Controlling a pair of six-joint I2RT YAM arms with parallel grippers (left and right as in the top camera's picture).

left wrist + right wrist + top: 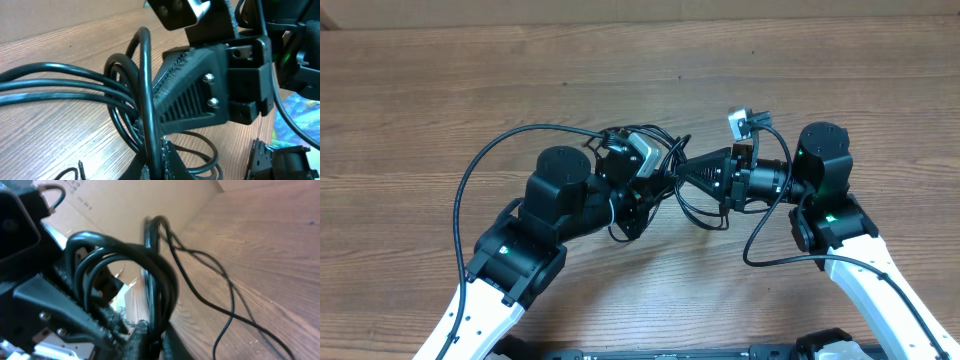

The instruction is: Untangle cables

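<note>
Two robot arms meet over the middle of a wooden table (440,90). The left pincer (650,188) and the right pincer (680,175), nearly tip to tip, each clamp a looped bunch of black cables (705,215) between them.

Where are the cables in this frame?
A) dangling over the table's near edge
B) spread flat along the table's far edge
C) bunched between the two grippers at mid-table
C: the cables loop in a bunch where the left gripper and right gripper meet tip to tip, both apparently closed on it.
</note>
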